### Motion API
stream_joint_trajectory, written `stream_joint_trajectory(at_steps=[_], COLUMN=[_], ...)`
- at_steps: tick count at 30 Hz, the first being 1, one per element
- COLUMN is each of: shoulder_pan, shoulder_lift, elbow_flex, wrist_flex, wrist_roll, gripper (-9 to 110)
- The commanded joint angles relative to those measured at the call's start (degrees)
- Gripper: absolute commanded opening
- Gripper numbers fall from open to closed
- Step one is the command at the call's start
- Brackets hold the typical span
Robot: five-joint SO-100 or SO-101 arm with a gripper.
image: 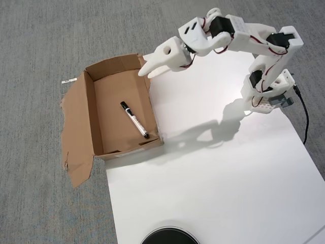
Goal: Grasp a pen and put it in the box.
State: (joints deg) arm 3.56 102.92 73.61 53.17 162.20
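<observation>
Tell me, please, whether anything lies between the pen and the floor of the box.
Nothing visible does. In the overhead view the pen lies flat on the floor of the box, inside its walls. The gripper is above the box's upper right corner, apart from the pen.

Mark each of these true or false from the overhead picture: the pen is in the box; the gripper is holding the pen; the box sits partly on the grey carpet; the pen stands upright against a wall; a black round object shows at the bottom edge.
1. The pen is in the box. True.
2. The gripper is holding the pen. False: it holds nothing and is above the box's far right corner, apart from the pen.
3. The box sits partly on the grey carpet. True.
4. The pen stands upright against a wall. False: it lies flat, diagonally on the box floor.
5. A black round object shows at the bottom edge. True.
</observation>
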Motion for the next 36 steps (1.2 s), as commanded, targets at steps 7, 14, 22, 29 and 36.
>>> stream_joint_trajectory(at_steps=[7, 14, 22, 29, 36], shoulder_pan=[0.83, 0.04, -0.04, -0.13, -4.26], shoulder_lift=[27.25, 45.26, 60.56, 72.33, 84.55], elbow_flex=[22.81, 44.34, 62.8, 77.12, 90.75], wrist_flex=[0.18, 0.18, 0.0, -0.44, -0.53], wrist_roll=[1.01, 13.14, 15.69, 16.83, 25.27], gripper=[16, 16, 16, 16, 16])
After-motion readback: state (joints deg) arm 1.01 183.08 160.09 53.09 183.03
